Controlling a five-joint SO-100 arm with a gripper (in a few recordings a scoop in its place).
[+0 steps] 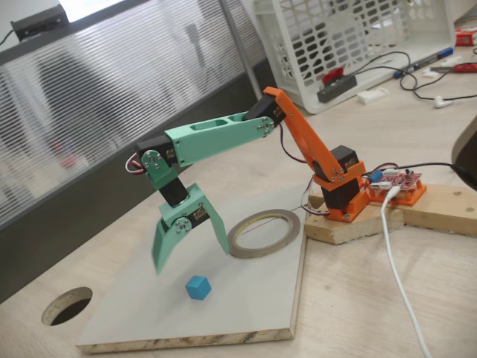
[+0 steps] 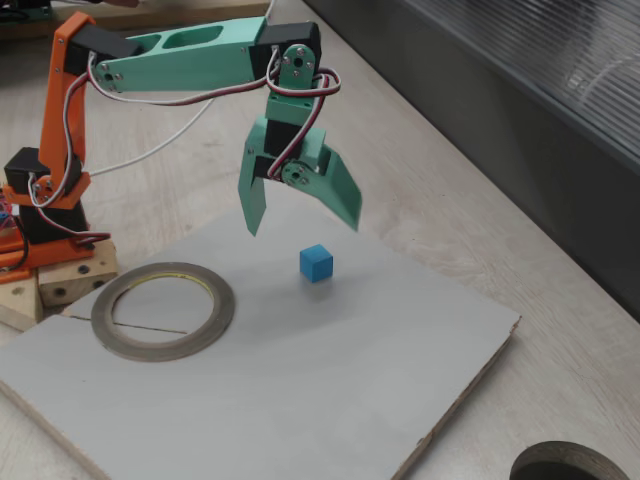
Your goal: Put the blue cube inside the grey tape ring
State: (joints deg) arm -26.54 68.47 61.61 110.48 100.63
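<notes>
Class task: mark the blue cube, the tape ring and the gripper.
blue cube [image 2: 316, 262]: a fixed view, its front face.
tape ring [image 2: 163, 310]: a fixed view, grey band, near side.
gripper [image 1: 192, 256]: a fixed view, midway between open fingertips.

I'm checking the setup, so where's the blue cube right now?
In both fixed views the blue cube sits on the grey board, outside the grey tape ring, just below the open gripper.

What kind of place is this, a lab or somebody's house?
Probably a hobby or lab workbench: a loose grey board as work surface, a bare circuit board beside the arm's base, and a white plastic crate behind.
</notes>
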